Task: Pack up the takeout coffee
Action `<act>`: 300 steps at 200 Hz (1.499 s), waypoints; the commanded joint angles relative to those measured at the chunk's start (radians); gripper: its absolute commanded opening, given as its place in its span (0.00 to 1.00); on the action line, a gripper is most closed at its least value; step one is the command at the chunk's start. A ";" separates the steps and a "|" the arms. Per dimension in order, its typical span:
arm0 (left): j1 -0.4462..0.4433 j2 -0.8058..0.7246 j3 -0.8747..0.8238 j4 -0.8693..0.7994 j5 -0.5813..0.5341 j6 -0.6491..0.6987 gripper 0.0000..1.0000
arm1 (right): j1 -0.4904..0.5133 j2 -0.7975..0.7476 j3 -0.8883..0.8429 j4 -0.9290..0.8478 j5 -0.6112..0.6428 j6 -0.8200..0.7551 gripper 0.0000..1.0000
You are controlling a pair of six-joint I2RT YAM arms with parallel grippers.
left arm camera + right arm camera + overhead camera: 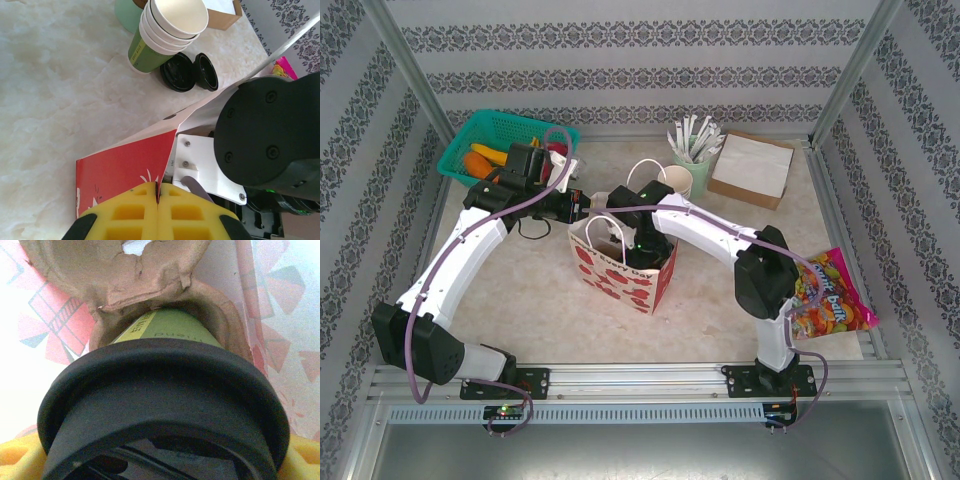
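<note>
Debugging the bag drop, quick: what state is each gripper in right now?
left gripper: closed, pinching the edge of the red paper bag.
right gripper: closed on the takeout coffee, down inside the bag.

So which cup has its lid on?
The green cup in the cardboard holder inside the bag: it wears a black lid. The stacked cups on the table are open.

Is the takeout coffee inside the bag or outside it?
Inside: the takeout coffee sits with its green side in a brown pulp carrier, and the paper bag shows its printed walls around both.
</note>
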 commanded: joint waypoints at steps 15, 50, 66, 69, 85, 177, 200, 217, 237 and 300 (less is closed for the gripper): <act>0.013 0.000 0.034 -0.013 0.014 0.013 0.00 | -0.010 0.052 -0.029 0.046 0.044 -0.004 0.62; 0.013 0.001 0.034 -0.016 0.013 0.011 0.00 | -0.009 0.063 -0.052 0.064 0.055 0.003 0.61; 0.013 -0.001 0.037 -0.021 0.014 0.013 0.00 | -0.009 0.064 -0.061 0.072 0.054 0.006 0.61; 0.013 -0.001 0.037 -0.021 0.012 0.012 0.00 | -0.009 0.064 -0.063 0.073 0.053 0.007 0.61; 0.012 -0.003 0.036 -0.020 0.011 0.013 0.00 | -0.007 0.072 -0.065 0.073 0.041 0.005 0.61; 0.013 -0.003 0.034 -0.022 0.003 0.011 0.00 | -0.010 0.121 -0.083 0.075 0.068 0.021 0.61; 0.014 -0.003 0.034 -0.022 0.004 0.011 0.00 | -0.008 0.136 -0.082 0.068 0.090 0.028 0.61; 0.013 -0.004 0.034 -0.022 0.005 0.011 0.00 | -0.005 0.149 -0.082 0.064 0.101 0.026 0.61; 0.013 -0.003 0.035 -0.023 0.006 0.011 0.00 | -0.001 0.161 -0.085 0.072 0.102 0.027 0.60; 0.014 -0.002 0.039 -0.027 0.013 0.017 0.00 | 0.002 0.194 -0.092 0.078 0.106 0.040 0.59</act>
